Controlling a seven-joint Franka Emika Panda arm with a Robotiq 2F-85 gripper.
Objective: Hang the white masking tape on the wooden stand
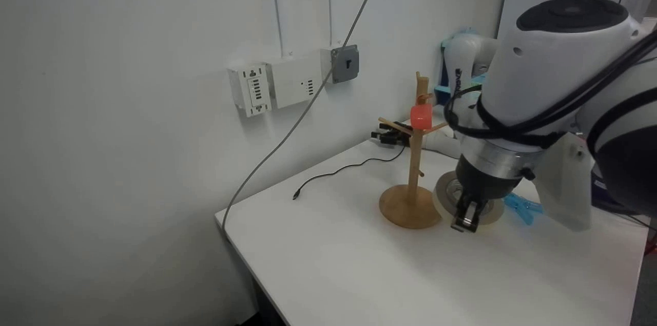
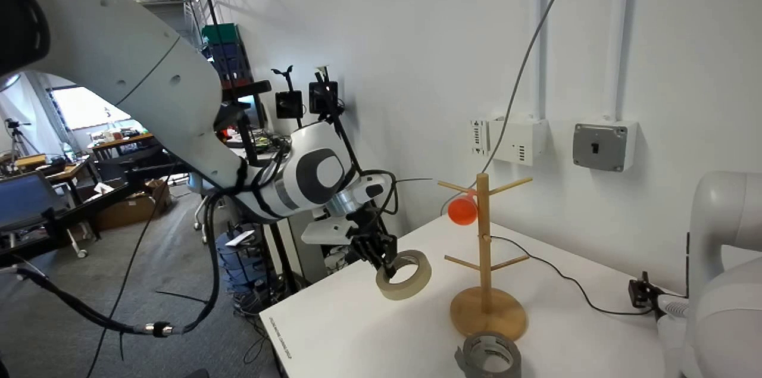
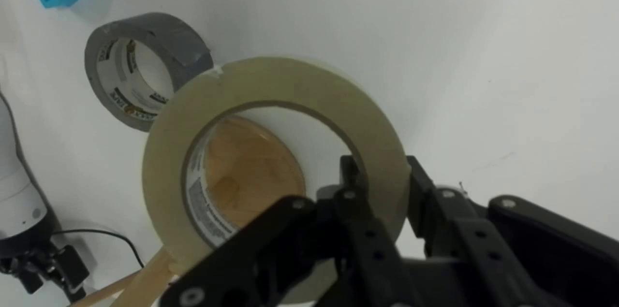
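The white masking tape (image 2: 411, 290), a cream ring, is held above the table by my gripper (image 2: 390, 265). In the wrist view the gripper (image 3: 384, 176) is shut on the right side of the tape (image 3: 275, 77), one finger inside the hole and one outside. The wooden stand (image 2: 484, 235) has a round base, an upright post and several thin side pegs. An orange-red cup (image 2: 462, 210) is on its upper part. The tape is beside the stand and apart from it. In the wrist view the stand's base (image 3: 251, 167) shows through the tape's hole. The gripper (image 1: 464, 221) partly hides the tape in an exterior view.
A dark grey tape roll (image 2: 491, 354) lies close to the stand's base. A blue clip (image 1: 523, 208) lies on the white table (image 1: 359, 264). A black cable (image 1: 354, 164) runs from a second arm (image 2: 726, 247) near the wall.
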